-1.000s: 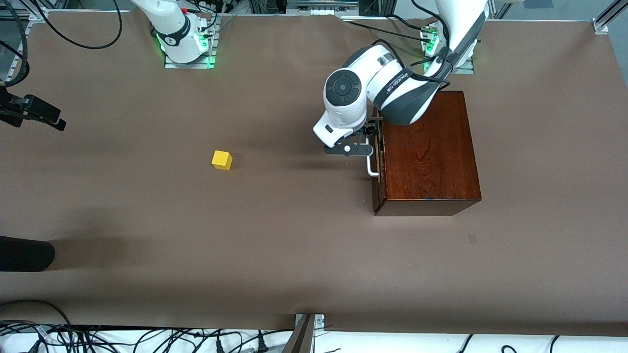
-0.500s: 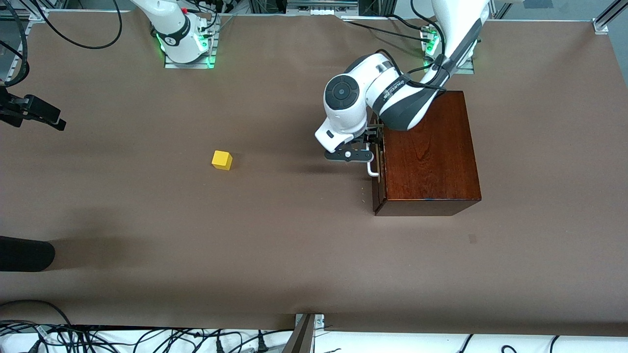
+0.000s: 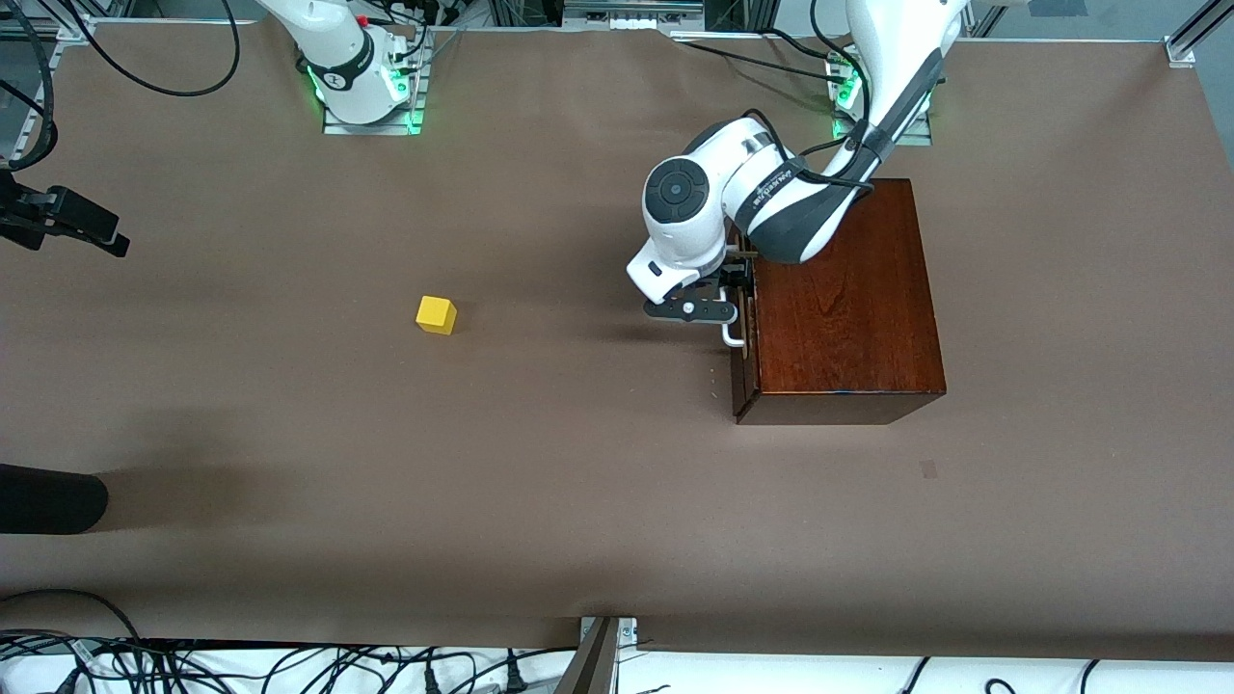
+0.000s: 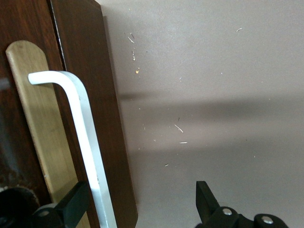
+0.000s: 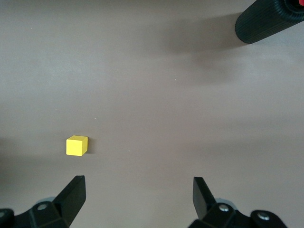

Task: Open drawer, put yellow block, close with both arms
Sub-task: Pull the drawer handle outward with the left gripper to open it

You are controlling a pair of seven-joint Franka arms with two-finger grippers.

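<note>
The dark reddish-brown wooden box [image 3: 844,299] stands toward the left arm's end of the table. Its drawer front [image 3: 740,381] sits flush against the box, with the white bar handle [image 3: 733,335] on it. My left gripper [image 3: 735,294] is open at the handle. In the left wrist view the handle [image 4: 90,137] runs between the fingers of my left gripper [image 4: 140,194], close to one fingertip [image 4: 76,199]. The yellow block [image 3: 436,314] lies on the bare table, apart from the box. My right gripper [image 5: 137,190] is open and empty high over the table, with the yellow block [image 5: 76,145] below it.
A black cylinder [image 3: 48,498] lies at the table's edge at the right arm's end; it also shows in the right wrist view [image 5: 268,19]. A brown mat [image 3: 540,482] covers the table. Cables run along the edge nearest the camera.
My left gripper has shifted slightly toward the box and along the handle. The block, the box and the right arm have not moved.
</note>
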